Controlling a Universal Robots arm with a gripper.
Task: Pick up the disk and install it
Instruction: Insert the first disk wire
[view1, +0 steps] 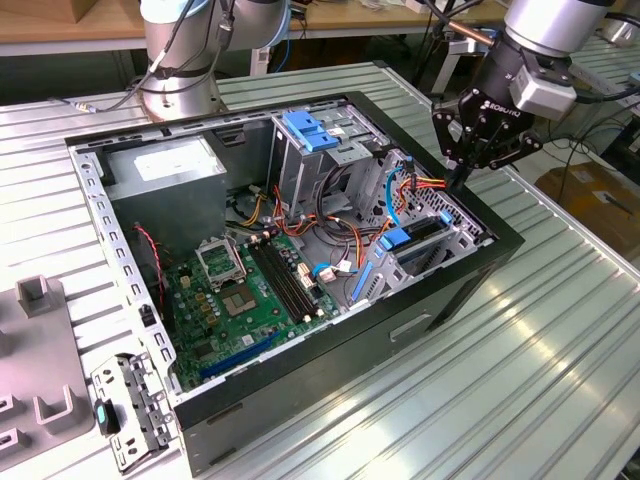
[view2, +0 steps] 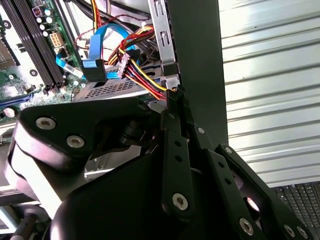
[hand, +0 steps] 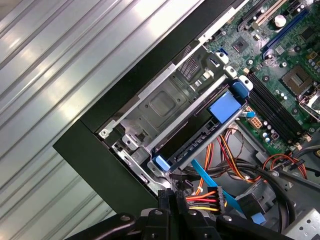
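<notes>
In the exterior view, nearest the camera, a small perforated metal bracket (view1: 130, 410) lies on the ribbed metal table (view1: 520, 380) at about 7 o'clock from the open computer case (view1: 300, 270), next to a grey moulded fixture (view1: 35, 370) at the picture's left edge. The case lies on its side with the green motherboard (view1: 245, 295) exposed in its near half. At about 3 o'clock from the board, against the case's wall on the exterior view's right, sits the disk (view1: 418, 240): a dark drive with bright blue rails, seated in the low metal drive cage (view1: 440, 235) and tilted little if at all. Red, yellow and orange wires (view1: 420, 187) and a light-blue cable (view1: 395, 200) run just beyond it.

The gripper (view1: 462, 180) hangs over the far corner of that cage, at about 1 o'clock from the disk, its black fingers closed on the red and yellow wires; in both wrist views the fingertips (view2: 172, 97) are right beside the wire connector (hand: 202, 200).

Further back stands a tall grey cage with a blue latch (view1: 310, 130), then the power supply (view1: 165, 165), and beyond the case the arm's base (view1: 180, 70).
</notes>
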